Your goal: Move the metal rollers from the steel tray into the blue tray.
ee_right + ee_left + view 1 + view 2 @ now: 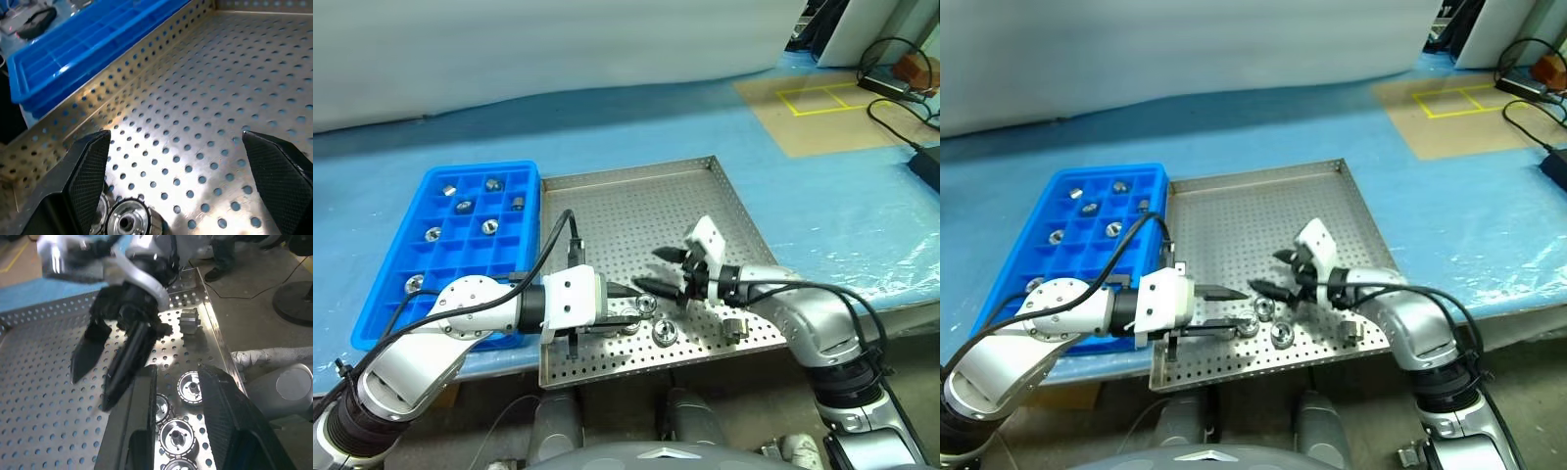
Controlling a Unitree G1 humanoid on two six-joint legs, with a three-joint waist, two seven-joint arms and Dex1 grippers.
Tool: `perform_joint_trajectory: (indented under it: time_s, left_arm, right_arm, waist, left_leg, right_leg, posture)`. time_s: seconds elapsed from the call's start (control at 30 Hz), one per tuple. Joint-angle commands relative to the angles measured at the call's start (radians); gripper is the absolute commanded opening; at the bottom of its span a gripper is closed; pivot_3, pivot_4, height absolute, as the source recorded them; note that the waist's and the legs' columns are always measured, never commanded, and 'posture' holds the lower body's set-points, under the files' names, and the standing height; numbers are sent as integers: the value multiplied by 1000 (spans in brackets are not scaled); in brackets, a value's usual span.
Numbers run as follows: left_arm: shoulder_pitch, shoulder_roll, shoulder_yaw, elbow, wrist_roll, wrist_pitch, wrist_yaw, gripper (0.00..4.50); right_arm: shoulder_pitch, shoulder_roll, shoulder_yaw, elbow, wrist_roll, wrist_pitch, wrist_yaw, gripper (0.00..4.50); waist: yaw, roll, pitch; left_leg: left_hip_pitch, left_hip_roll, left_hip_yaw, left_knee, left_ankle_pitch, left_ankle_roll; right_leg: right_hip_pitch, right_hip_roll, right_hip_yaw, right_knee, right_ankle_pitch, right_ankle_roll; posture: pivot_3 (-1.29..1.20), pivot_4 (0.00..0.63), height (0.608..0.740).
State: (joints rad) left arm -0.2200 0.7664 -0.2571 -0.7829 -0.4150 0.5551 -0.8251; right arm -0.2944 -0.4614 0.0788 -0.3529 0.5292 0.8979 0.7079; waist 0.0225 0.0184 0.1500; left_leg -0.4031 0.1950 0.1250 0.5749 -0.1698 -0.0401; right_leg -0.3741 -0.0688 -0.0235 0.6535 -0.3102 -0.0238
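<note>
The far half of the steel tray (636,201) lies bare, while metal rollers (664,331) and both grippers crowd its near edge.

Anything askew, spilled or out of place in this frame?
Nothing spilled or damaged. One metal roller lies on its side near the steel tray front rim, while the cluster beside it sits hole-up. The rest sit in separate blue tray compartments.

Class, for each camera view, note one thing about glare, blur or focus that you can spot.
Left eye view: the steel tray shines unevenly, with bright glare near the rollers. Left wrist view: the right gripper is smeared by motion blur, while the metal rollers look sharp. Right wrist view: bright glare on the tray floor near a roller; the blue tray is soft, out of focus.
</note>
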Motion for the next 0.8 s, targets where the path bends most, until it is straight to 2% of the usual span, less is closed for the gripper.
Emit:
perform_joint_trajectory:
  time_s: [0.03, 0.23, 0.33, 0.5, 0.63, 0.67, 0.77, 0.8]
  left_arm:
    - [-34, 0, 26, -19, -26, 35, 0, 1379]
    - [-62, -10, 47, 45, -22, 20, -16, 1379]
    - [-65, -13, 54, 74, -10, 8, -18, 1379]
    - [-59, -48, 121, 148, 35, 22, 87, 1379]
    - [-197, -169, 65, 481, 213, -65, 235, 1379]
    - [-195, -187, 78, 525, 240, -97, 265, 1379]
    - [-119, -259, 190, 545, 233, -123, 371, 1379]
    - [-99, -299, 244, 546, 175, -84, 385, 1379]
  right_arm:
    - [29, -14, -42, -79, 76, 63, -7, 4500]
    - [103, -88, -52, -146, 166, 118, 62, 4500]
    - [91, -117, -78, -107, 141, 81, 54, 4500]
    - [72, -180, -86, 19, -57, -172, 24, 4500]
    - [136, -233, -39, 58, -272, -456, -15, 4500]
    - [150, -229, -48, 44, -248, -445, 2, 4500]
    - [130, -168, -158, -16, 41, -160, 22, 4500]
    - [106, -149, -196, -16, 125, -84, 12, 4500]
  waist:
    - [0, 0, 0]
    - [1, 0, 0]
    - [-2, 0, 0]
    - [-3, 0, 0]
    - [14, 0, 1]
    - [13, 0, 1]
    - [-11, -1, 1]
    - [-16, -1, 1]
  left_leg:
    - [1, 1, 0, 0, 0, 0]
    - [2, 6, 0, -4, -4, -5]
    - [5, 10, -1, -5, -7, -11]
    - [10, 10, 0, -5, -7, -12]
    - [17, 10, 1, -4, -7, -13]
    - [18, 11, 1, -4, -7, -13]
    - [18, 10, 2, -3, -8, -10]
    - [17, 9, 2, -3, -9, -8]
  right_leg:
    - [3, 1, 0, -4, 1, 1]
    - [6, 9, 1, -13, 2, 2]
    - [8, 12, 1, -13, 2, 2]
    - [11, 12, 2, -13, 3, 0]
    - [19, 11, 1, -13, 4, 0]
    - [20, 12, 2, -13, 4, 0]
    - [19, 12, 5, -15, 5, 1]
    - [19, 12, 5, -15, 6, 1]
  posture:
    - [-179, 150, 740]
    - [-183, 150, 740]
    - [-182, 150, 740]
    - [-183, 150, 740]
    - [-180, 150, 740]
    - [-179, 150, 740]
    - [-177, 150, 740]
    - [-177, 150, 740]
